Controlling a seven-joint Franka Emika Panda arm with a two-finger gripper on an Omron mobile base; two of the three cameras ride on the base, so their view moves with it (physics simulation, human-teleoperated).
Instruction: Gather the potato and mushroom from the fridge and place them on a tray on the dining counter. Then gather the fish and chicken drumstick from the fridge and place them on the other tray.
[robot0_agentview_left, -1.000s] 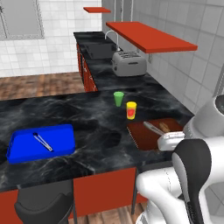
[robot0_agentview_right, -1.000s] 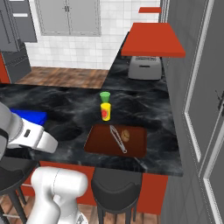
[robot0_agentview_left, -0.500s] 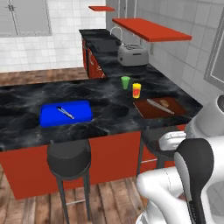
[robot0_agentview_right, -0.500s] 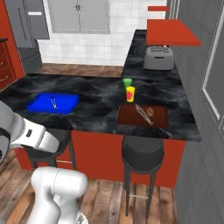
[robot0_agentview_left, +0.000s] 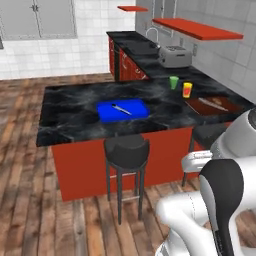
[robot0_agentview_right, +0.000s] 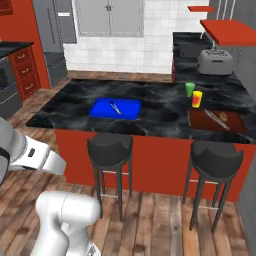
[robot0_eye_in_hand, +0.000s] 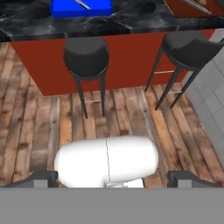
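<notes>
The dining counter (robot0_agentview_left: 75, 117) (robot0_agentview_right: 65, 107) is a black veined slab on a red base, seen from its stool side. A bright blue tray (robot0_agentview_left: 122, 110) (robot0_agentview_right: 116, 108) (robot0_eye_in_hand: 81, 7) lies on it with a thin grey utensil-like thing on top. The tall grey fridge (robot0_agentview_right: 54, 35) stands at the far back left, doors shut. My gripper (robot0_eye_in_hand: 113, 178) is open with nothing between its fingertips (robot0_eye_in_hand: 43, 177); it hangs low over the wooden floor, in front of the stools and well short of the counter. The mushroom, fish and chicken drumstick are out of view.
Two dark stools (robot0_agentview_right: 110, 147) (robot0_agentview_right: 216, 155) (robot0_agentview_left: 126, 150) stand against the counter's red base. A red-brown board (robot0_agentview_right: 216, 120) (robot0_agentview_left: 212, 104), a green cup (robot0_agentview_right: 190, 89) and a yellow cup (robot0_agentview_right: 197, 99) sit at the counter's right end. A toaster (robot0_agentview_right: 215, 62) stands on the back counter under red shelves.
The whole picture has shifted: the base has drawn back from the dining counter, so the counter sits farther off and the stools and floor have come into view. The gripper stays open.
</notes>
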